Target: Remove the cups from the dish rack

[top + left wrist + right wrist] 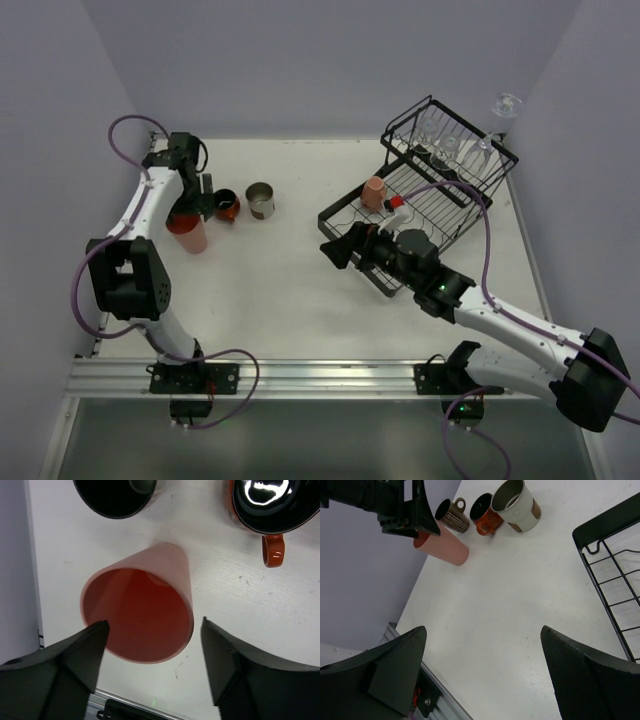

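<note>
Top camera looks down on the table, left wrist close over the nine o'clock pink tumbler, right wrist sighting it from afar.

- No legible text, label, brand or number in any view.
- pink tumbler, between the jaws of the left gripper: plain wall, nothing printed that can be read.
- cream cup, far ahead of the jaws of the right gripper: brown patch on its side, too small to read.

Tall pink tumbler upright beside orange-red mug, cream cup; small pink mug on black wire rack.
</note>
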